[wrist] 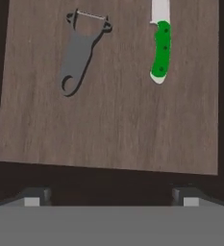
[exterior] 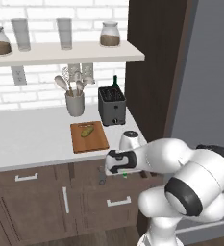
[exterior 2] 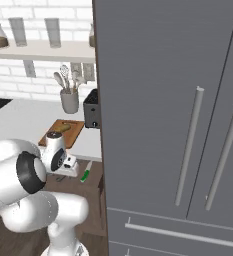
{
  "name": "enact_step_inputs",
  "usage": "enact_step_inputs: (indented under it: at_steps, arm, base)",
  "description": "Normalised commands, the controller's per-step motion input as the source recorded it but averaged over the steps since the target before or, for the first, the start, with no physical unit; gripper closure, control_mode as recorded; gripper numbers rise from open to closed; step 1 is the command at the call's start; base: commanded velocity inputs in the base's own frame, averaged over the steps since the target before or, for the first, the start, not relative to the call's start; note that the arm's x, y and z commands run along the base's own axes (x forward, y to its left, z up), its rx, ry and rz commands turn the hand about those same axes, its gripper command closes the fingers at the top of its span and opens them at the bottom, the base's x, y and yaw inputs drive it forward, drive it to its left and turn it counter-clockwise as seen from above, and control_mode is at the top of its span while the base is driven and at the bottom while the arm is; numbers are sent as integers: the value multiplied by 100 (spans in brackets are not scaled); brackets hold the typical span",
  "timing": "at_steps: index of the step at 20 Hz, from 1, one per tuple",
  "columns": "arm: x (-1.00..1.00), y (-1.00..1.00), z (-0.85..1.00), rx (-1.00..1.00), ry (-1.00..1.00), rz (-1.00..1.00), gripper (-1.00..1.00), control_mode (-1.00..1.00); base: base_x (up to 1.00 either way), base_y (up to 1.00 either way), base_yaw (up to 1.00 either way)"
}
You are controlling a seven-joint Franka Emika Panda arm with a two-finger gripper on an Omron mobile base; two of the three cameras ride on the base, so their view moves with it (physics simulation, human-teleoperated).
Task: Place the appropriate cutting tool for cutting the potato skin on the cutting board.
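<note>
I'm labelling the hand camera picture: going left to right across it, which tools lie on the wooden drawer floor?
Peeler → green-handled knife, both lying flat and apart on the brown wood surface.

2 base views share counter (exterior: 31,139), hand view downward

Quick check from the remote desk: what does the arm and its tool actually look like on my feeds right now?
The arm is glossy white with rounded, bulbous links and dark grey to black bands at the joints. No cables or markings show. The wrist ends in a white block with a black face. The tool has two small dark grey fingertips with lighter grey pads.
</note>
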Motion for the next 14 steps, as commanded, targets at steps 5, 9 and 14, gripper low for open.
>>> enact_step_inputs:
  at_steps: [5,9,14]
  arm:
    - [-1,0,-46,0,0,0,-100,-100]
    - [-37,0,-19,0,3,0,-100,-100]
    - [-59,-2,0,0,1,-1,-100,-100]
  base:
    - [0,0,0]
    - [0,0,0]
    - [0,0,0]
